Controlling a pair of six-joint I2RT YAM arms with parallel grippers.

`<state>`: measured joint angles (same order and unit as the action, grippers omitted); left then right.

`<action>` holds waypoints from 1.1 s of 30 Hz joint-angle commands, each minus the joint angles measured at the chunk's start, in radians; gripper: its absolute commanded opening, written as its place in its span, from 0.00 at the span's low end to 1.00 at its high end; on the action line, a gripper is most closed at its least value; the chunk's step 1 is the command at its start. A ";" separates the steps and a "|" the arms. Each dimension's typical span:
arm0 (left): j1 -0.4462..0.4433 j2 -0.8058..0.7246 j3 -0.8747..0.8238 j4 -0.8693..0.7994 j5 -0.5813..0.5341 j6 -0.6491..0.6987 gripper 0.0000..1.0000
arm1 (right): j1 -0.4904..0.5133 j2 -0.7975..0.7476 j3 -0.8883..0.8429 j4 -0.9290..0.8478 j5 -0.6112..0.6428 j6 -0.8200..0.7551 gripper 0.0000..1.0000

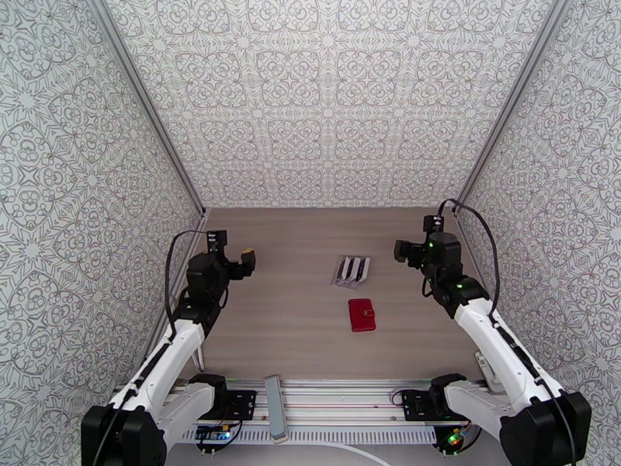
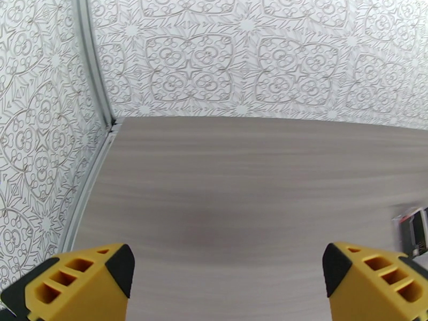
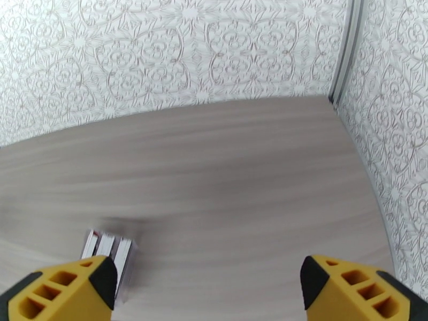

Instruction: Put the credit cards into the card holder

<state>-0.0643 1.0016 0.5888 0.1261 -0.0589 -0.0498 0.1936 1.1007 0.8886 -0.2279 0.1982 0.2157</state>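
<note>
Wooden table (image 1: pixel 295 250): credit cards (image 1: pixel 352 271) and card holder (image 1: pixel 362 314) lie between left hand (image 1: pixel 231 254) and right hand (image 1: pixel 415 238), both wide.

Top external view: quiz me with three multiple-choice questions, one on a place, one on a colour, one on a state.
1. The credit cards lie: A) inside the card holder B) just past its far edge C) at its near edge.
2. The card holder is: A) red B) blue C) green.
3. The left gripper is: A) shut on a card B) shut on the holder C) open, empty.
Answers: B, they lie fanned beyond the closed holder; A, it is plainly red; C, its jaws stand wide apart with nothing between.
</note>
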 commanded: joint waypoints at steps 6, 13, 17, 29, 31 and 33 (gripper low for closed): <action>0.055 0.111 -0.125 0.294 0.030 0.063 0.99 | -0.025 0.010 -0.186 0.281 0.035 -0.047 0.97; 0.071 0.205 -0.187 0.434 0.017 0.104 0.99 | -0.037 0.020 -0.270 0.386 0.064 -0.085 0.97; 0.117 0.256 -0.194 0.501 0.104 0.085 0.99 | -0.058 0.019 -0.309 0.440 0.068 -0.101 0.96; 0.172 0.436 -0.195 0.650 0.231 0.069 0.99 | -0.096 0.103 -0.377 0.606 0.042 -0.146 0.96; 0.173 0.459 -0.182 0.648 0.257 0.082 0.99 | -0.107 0.128 -0.397 0.667 0.036 -0.151 0.96; 0.170 0.491 -0.166 0.644 0.266 0.092 0.99 | -0.112 0.157 -0.412 0.721 0.026 -0.163 0.96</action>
<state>0.1001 1.4601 0.4023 0.7349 0.1566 0.0238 0.0959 1.2247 0.5087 0.3813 0.2413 0.0795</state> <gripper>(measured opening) 0.992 0.960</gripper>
